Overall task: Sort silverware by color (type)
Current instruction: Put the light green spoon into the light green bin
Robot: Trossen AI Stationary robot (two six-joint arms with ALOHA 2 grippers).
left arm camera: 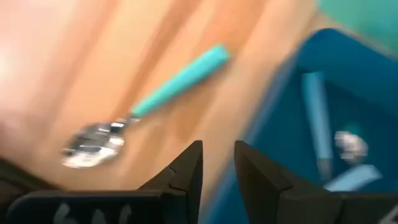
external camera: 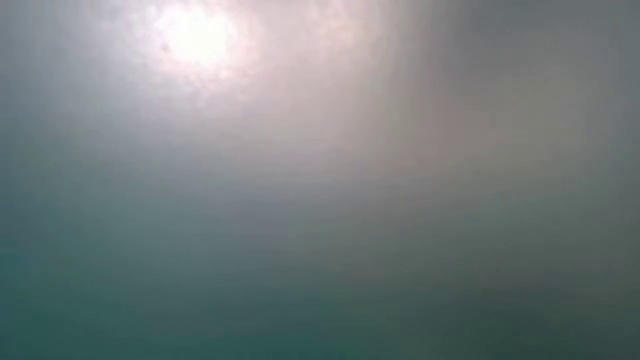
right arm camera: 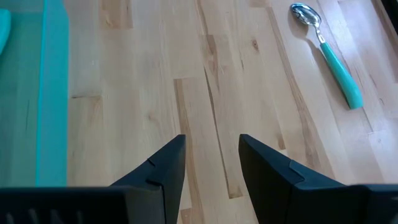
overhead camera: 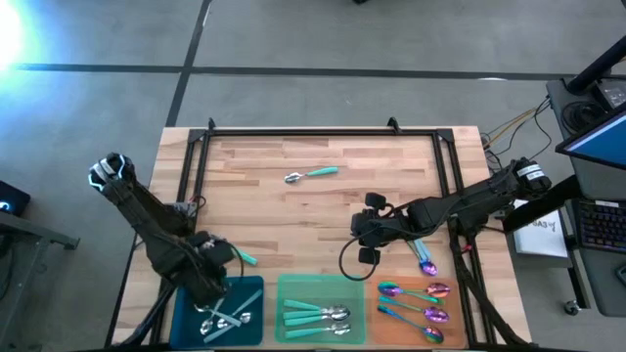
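The left gripper is moving above the middle of the blue tray's far edge, and its fingers are parted a little with nothing pinched between them. Just ahead of it, on the bare wood beside the tray, lies a teal-handled spoon, and inside the tray next to it you can see a few pale blue-handled spoons piled loosely. The right gripper hangs over the middle of the table, jaws spread apart and empty, just wood grain showing between the fingers. Farther out in front of it, toward the far side of the table, there's a lone teal spoon lying flat by itself. Off to the near side of that gripper is the green tray with a few teal-handled spoons lined up, and beyond that the orange tray with the rainbow spoons. One more rainbow spoon lies on the wood under the right arm, just above the orange tray. The low camera shows only haze.
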